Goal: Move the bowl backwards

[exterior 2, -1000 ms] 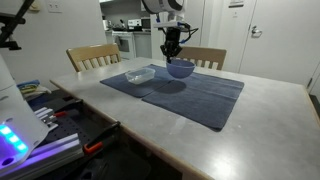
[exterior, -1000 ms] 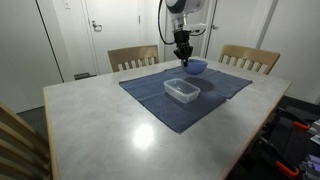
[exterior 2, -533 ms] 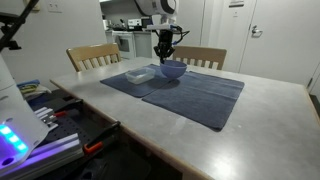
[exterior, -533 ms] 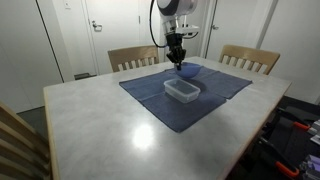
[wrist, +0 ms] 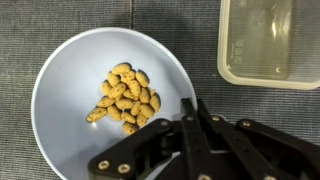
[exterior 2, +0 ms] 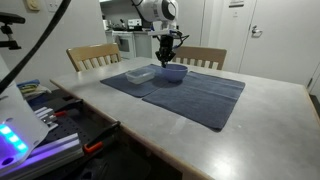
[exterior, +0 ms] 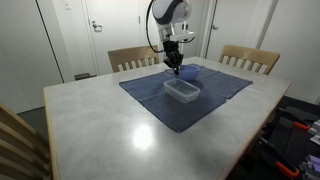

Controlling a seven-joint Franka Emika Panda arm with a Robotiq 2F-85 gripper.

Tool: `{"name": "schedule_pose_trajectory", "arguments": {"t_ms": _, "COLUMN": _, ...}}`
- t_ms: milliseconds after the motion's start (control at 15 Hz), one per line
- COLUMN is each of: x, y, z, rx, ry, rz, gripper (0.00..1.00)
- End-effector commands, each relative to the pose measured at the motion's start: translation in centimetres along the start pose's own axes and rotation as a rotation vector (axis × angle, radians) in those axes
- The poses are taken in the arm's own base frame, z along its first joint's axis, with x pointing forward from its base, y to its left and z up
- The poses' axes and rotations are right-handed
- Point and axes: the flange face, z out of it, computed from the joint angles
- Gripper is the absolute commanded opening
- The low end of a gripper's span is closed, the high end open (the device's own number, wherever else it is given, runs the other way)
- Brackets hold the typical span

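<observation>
The light blue bowl [wrist: 70,90] holds a heap of small tan nuts [wrist: 125,95] and sits on the dark blue cloth [wrist: 190,30]. In both exterior views it [exterior: 187,72] [exterior 2: 173,74] lies close to the clear container [exterior: 182,90] [exterior 2: 140,74]. My gripper [wrist: 192,106] is shut on the bowl's rim, one finger inside and one outside. It points down at a slant over the bowl [exterior: 175,65] [exterior 2: 167,62]. The clear container [wrist: 270,40] is empty, just beside the bowl in the wrist view.
The cloth [exterior: 150,90] covers the far middle of a pale table [exterior: 110,130]. Two wooden chairs [exterior: 133,57] [exterior: 250,58] stand at the table's far edge. Another chair back [exterior: 15,140] shows at the near corner.
My gripper has carried the bowl down to the cloth, leftward in both exterior views, so it now lies right beside the clear container.
</observation>
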Motion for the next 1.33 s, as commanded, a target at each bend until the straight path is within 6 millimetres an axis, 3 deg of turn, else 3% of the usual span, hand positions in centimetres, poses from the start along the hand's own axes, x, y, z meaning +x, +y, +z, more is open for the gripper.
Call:
{"name": "schedule_pose_trajectory", "arguments": {"t_ms": 0, "x": 0.9, "y": -0.2, "z": -0.9, "rx": -0.023, "ry": 0.01, "rz": 0.006, "gripper": 0.31}}
{"name": "schedule_pose_trajectory", "arguments": {"t_ms": 667, "x": -2.6, "y": 1.8, "z": -9.3, "rx": -0.061, "ry": 0.054, "rz": -0.013, "gripper": 1.0}}
{"name": "schedule_pose_trajectory", "arguments": {"t_ms": 1000, "x": -3.6, "y": 2.0, "z": -12.4, "rx": -0.066, "ry": 0.193, "rz": -0.154, "gripper": 1.0}}
{"name": "schedule_pose_trajectory", "arguments": {"t_ms": 1267, "x": -4.3, "y": 1.4, "z": -12.3, "rx": -0.059, "ry": 0.243, "rz": -0.171, "gripper": 1.0}}
